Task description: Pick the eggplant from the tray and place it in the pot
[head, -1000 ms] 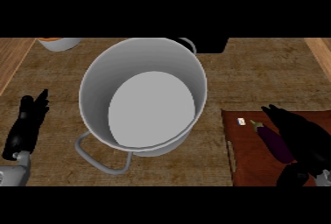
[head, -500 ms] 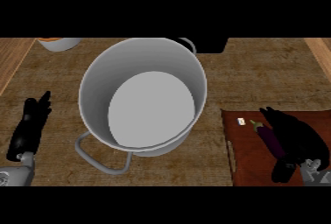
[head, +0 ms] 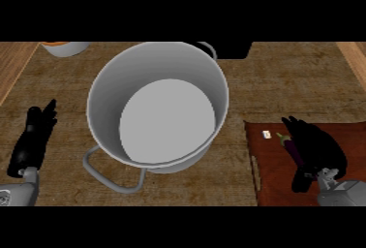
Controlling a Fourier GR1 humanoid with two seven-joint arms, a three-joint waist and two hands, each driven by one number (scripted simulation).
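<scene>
A large grey pot [head: 159,109] is seen standing on the wooden counter [head: 286,87], its wide mouth turned up toward the view and its wire handle [head: 107,174] laid out on the near side. A reddish-brown tray [head: 275,184] is set just beside the pot on its right, apart from it.

The eggplant [head: 292,147] is found lying on the tray, its purple body pointing away from the robot with the green stem end at the far tip. A small pale item [head: 266,135] is noted on the tray near that stem; what it is cannot be told.

The right hand [head: 318,152] is placed directly over the eggplant, covering most of its right side. The fingers [head: 297,127] are extended along the vegetable rather than curled under it, so no hold on it is judged to be made yet. This position is judged to be the approach to the pick: the hand is lined up lengthwise so that the fingers can be closed across the narrow body.

The left hand [head: 34,140] is seen at the left edge, open, fingers straight and upward, resting clear of the pot so that the route from tray to pot is left unobstructed.

A bowl with orange contents [head: 63,47] is noted at the far left.
</scene>
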